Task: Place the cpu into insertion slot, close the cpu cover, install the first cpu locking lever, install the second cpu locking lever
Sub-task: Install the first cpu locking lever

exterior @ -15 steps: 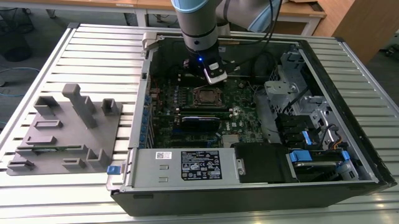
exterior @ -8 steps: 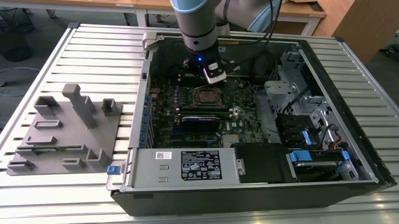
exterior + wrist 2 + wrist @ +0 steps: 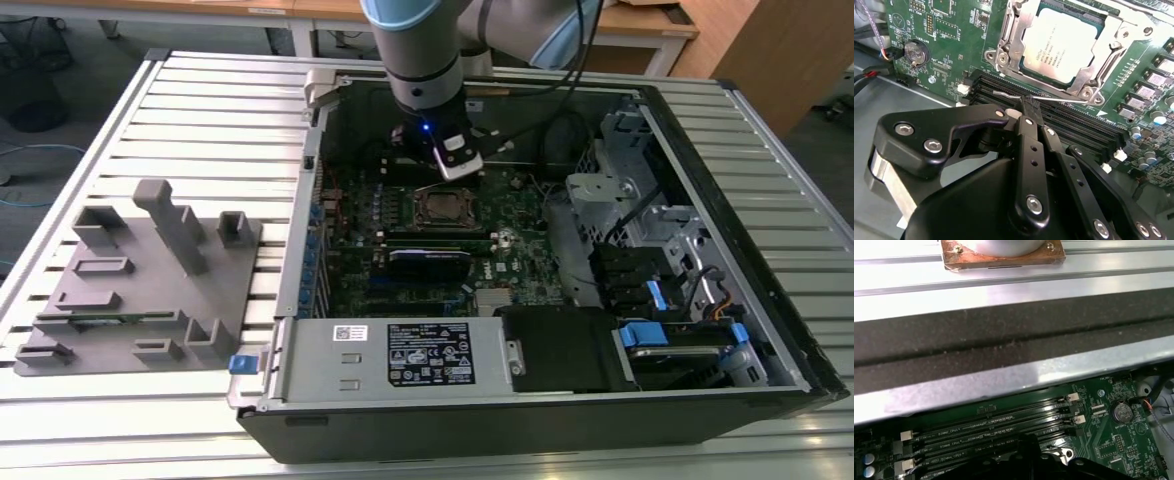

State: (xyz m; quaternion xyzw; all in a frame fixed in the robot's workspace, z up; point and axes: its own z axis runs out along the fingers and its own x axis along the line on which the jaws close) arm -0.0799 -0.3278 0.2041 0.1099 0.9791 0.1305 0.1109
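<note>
The cpu (image 3: 1061, 45) lies flat in its socket on the green motherboard, and in the exterior view the cpu (image 3: 441, 209) sits just below the arm's tool. The cpu cover (image 3: 1008, 46), a dull-metal frame, is down around the chip. A thin wire locking lever (image 3: 1074, 99) runs along the socket's edge beside the memory slots. My gripper (image 3: 1027, 106) is shut, its black fingertips together and touching that wire near its hooked end. In the exterior view my gripper (image 3: 454, 168) hangs inside the open case, over the socket's far edge.
Memory slots (image 3: 994, 430) and a coin battery (image 3: 916, 51) lie close to the socket. The case wall (image 3: 1004, 345) stands right behind the gripper. A power supply (image 3: 400, 355) and drive bays (image 3: 667, 300) fill the near side of the case. A grey fixture (image 3: 134, 280) sits at the exterior view's left.
</note>
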